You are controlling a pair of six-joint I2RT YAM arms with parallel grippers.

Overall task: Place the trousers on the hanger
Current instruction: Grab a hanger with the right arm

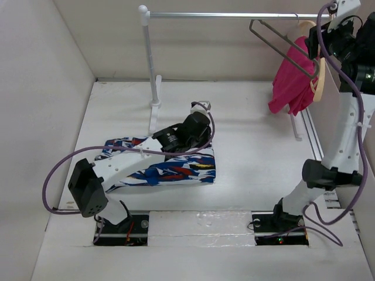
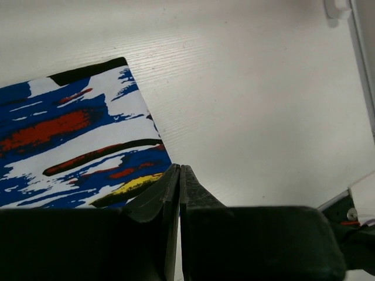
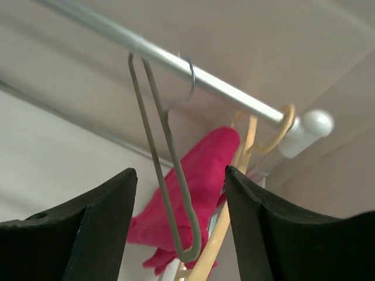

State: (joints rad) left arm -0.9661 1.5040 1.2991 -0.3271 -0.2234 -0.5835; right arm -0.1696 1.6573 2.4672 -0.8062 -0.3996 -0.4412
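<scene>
Up at the rail, my right gripper is spread open facing the hanger, hooked there. Trousers lie folded on the table, left gripper closed well above their edge, not pinching fabric. Seems like the hanger-fetching step; next I'd clamp the wire and unhook it.

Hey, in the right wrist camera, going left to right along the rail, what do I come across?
hanger → pale wooden hanger → rail's white end cap. The pink garment overlaps both hangers, so it is left out.
</scene>
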